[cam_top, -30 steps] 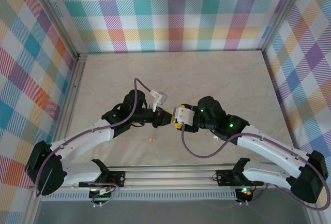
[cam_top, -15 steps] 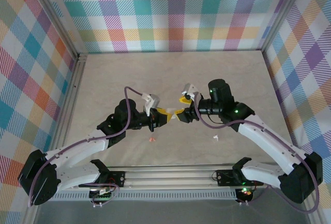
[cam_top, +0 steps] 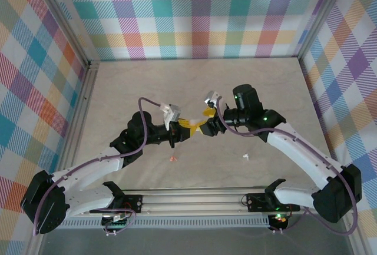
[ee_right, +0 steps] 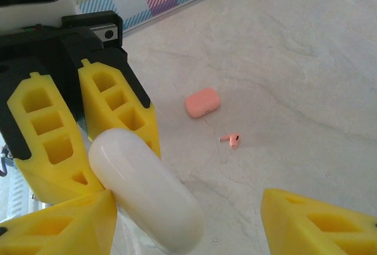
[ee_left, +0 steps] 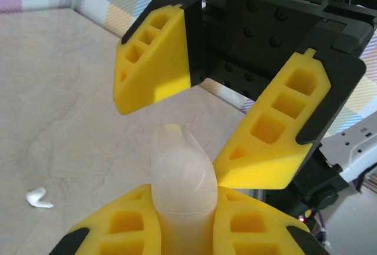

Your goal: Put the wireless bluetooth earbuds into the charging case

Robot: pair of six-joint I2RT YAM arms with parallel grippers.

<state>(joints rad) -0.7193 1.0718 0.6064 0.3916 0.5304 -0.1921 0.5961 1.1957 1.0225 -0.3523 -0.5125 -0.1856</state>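
Left jaws clenched on white case (ee_right: 141, 184), right jaws spread, perhaps brushing it

Top view, against one second back:
- Right arm (cam_top: 294, 146) shifts slightly up-table; its forearm still angles in from the lower right.
- Right gripper (cam_top: 204, 122) now meets the left gripper (cam_top: 189, 126) from above and to the right, not side-on.
- Meeting point sits slightly farther up-table.
- Left arm (cam_top: 88, 169) holds almost the same pose.
- White earbud (cam_top: 245, 157), earlier tight against the right arm, now lies clear of it.
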